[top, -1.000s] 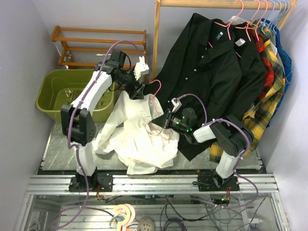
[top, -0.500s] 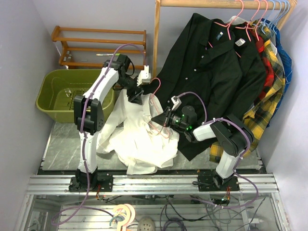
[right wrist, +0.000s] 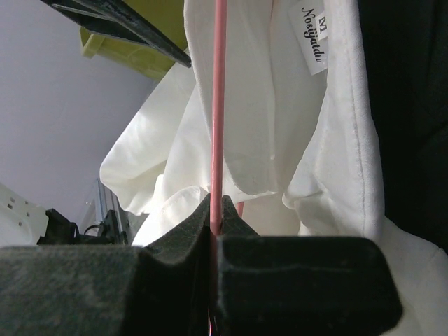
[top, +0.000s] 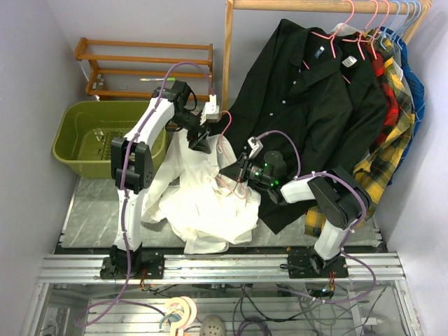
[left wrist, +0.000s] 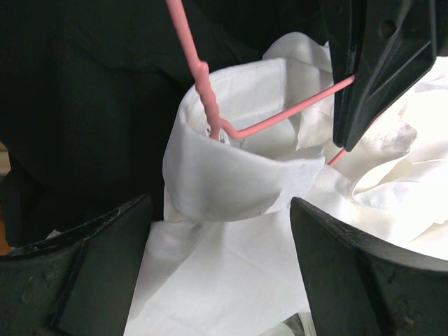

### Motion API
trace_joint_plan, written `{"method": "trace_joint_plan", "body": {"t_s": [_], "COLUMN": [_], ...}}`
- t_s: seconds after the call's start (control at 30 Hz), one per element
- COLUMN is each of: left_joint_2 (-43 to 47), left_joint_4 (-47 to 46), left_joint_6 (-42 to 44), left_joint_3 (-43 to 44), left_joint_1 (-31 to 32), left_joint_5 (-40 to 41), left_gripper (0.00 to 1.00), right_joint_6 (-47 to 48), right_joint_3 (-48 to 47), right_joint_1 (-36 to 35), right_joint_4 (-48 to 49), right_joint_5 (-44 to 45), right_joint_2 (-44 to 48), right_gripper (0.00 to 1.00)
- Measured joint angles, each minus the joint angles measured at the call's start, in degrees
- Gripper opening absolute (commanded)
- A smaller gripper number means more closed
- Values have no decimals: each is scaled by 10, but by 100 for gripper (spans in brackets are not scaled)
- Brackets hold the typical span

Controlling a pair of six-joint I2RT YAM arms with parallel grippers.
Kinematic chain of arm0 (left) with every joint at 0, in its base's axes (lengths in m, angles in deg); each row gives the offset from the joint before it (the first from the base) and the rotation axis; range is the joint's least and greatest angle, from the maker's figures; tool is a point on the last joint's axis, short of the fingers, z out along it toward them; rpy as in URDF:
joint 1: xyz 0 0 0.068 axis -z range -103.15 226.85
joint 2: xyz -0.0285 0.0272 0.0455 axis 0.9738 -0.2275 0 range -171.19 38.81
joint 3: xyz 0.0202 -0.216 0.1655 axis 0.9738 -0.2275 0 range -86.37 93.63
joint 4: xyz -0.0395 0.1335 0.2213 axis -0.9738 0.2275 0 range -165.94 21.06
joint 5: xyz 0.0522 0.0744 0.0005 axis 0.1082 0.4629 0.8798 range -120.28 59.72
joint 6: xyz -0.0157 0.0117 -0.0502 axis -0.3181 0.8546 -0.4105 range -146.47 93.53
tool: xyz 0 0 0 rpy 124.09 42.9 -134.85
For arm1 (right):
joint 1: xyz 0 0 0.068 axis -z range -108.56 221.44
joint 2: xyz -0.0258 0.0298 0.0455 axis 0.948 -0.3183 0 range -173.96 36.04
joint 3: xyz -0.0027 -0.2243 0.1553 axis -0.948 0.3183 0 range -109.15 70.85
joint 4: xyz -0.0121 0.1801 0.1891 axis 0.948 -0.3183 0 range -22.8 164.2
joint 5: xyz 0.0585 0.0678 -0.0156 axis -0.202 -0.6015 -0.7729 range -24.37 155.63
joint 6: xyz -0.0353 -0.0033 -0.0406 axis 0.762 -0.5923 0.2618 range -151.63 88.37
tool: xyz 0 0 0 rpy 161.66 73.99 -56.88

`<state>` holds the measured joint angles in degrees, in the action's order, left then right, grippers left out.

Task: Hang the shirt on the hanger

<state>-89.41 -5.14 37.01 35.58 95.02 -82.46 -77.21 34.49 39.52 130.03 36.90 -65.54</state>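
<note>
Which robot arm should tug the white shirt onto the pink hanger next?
Probably left: the left end effector is open right at the white shirt collar, while the right end effector is shut on the pink hanger, busy holding it.

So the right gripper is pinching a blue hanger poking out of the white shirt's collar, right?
Not blue: the hanger is pink. The right wrist view shows the right gripper pinching its wire, and it pokes out of the white shirt at the collar.
</note>
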Motion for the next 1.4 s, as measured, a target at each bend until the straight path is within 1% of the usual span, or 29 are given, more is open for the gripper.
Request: {"method": "trace_joint_plan", "body": {"t_s": [0.1,0.23,0.43,0.6,0.87,1.07,1.13,1.2,1.23,1.27,1.3,1.37,1.4], "left_joint_2": [2,6,7,2,1,-9,-13,-16,-17,-18,-20,-22,-22], "left_joint_4": [0,-3,-4,-3,-18,-20,-21,-20,-20,-19,-20,-23,-21], "left_joint_6": [1,1,4,6,-4,1,2,2,4,7,11,17,20], "left_joint_3": [0,0,0,11,11,11,11,10,10,10,10,10,10], "left_joint_1": [-4,-12,-21,-22,-19,-10,-7,-4,-3,-2,-1,0,0], "left_joint_5": [-17,-45,-62,-71,-93,-96,-96,-96,-96,-96,-96,-96,-96], "left_gripper": [97,97,88,84,64,65,64,57,48,35,26,11,8], "right_joint_6": [1,2,3,5,6,8,9,10,11,12,13,15,14], "right_joint_3": [0,0,-1,-1,-3,-3,-3,-3,-3,-3,-3,-3,-3], "right_joint_1": [0,0,0,0,0,0,0,0,0,0,0,0,0], "right_joint_4": [0,0,0,-1,-7,-12,-14,-16,-17,-19,-21,-26,-28], "right_joint_5": [-1,-1,-2,-3,-2,0,0,0,1,1,0,-2,0], "right_joint_2": [0,0,0,0,0,10,14,16,16,16,16,16,16], "right_gripper": [0,0,0,0,0,0,0,0,0,0,0,0,0]}}
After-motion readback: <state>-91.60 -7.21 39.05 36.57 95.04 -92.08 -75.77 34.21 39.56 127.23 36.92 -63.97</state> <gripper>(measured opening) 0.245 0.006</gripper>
